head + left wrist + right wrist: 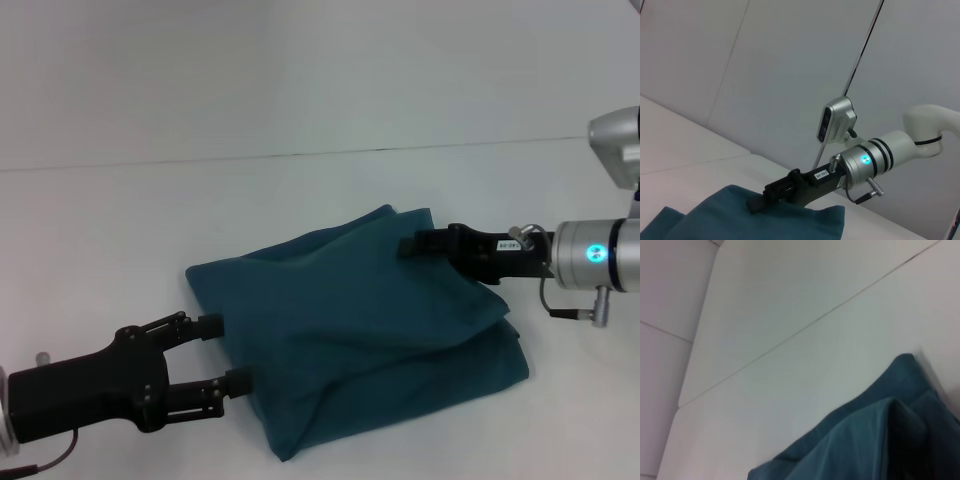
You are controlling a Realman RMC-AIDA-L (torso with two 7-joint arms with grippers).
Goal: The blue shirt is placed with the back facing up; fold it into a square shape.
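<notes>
Nearest to you in the head view is the left gripper (pixel 225 353), a black two-fingered claw reaching in from the lower left; its fingers stand apart, one above the other, with their tips at the left edge of the cloth, and you cannot tell for sure whether they touch it. Its arm is cut off by the frame's lower left corner.

Before it lies the blue shirt (pixel 370 330), a dark teal-blue piece of soft plain fabric folded into a rough, rumpled block of several layers on the white table (pixel 300 200). No sleeves, collar or print can be made out.

From the right comes the right gripper (pixel 408 245), black, on a silver-white arm with a glowing cyan ring. Its tip rests on the shirt's far right corner, where the top layer rises in a fold. Its fingers are apart and closing, though hard to make out: they are too dark and too close to the cloth. The left wrist view shows the same gripper (pixel 757 204) low over the shirt (pixel 740 220), no clearer.

In the right wrist view only a raised corner of the shirt (pixel 875 435) shows, its lower part lost in shadow.

A thin seam crosses the tabletop beyond the shirt, and a plain pale wall stands behind.
</notes>
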